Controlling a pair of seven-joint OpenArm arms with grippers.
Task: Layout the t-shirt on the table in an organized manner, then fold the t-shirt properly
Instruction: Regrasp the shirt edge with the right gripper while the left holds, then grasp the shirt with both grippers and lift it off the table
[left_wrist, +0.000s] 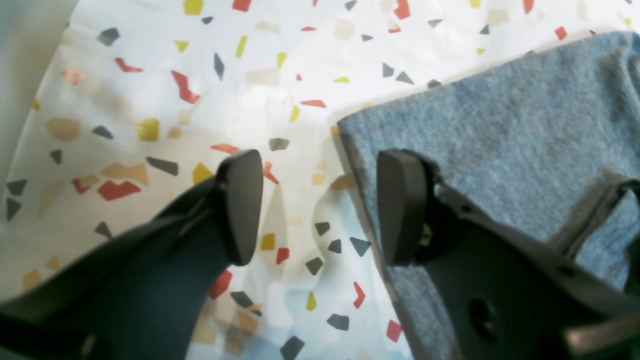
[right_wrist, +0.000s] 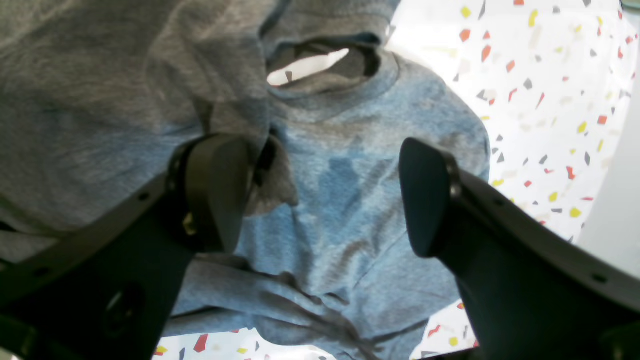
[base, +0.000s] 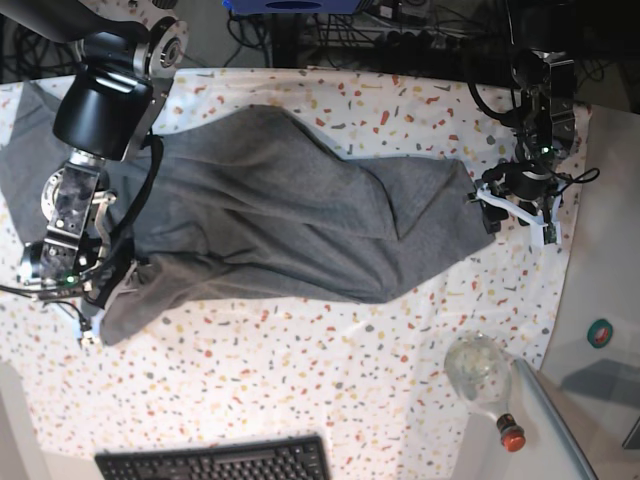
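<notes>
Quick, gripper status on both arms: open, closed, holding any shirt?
Left gripper: open, holding nothing, one finger over the t-shirt edge.
Right gripper: open over the t-shirt's collar area; no grip visible.

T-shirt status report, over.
Left gripper open at the hem of the plain heather-grey knit t-shirt. Right gripper open over the collar end. Shirt stretched out but wrinkled on the speckled white table, unfolded.

black keyboard (base: 212, 459), clear glass bottle (base: 482, 380)
</notes>
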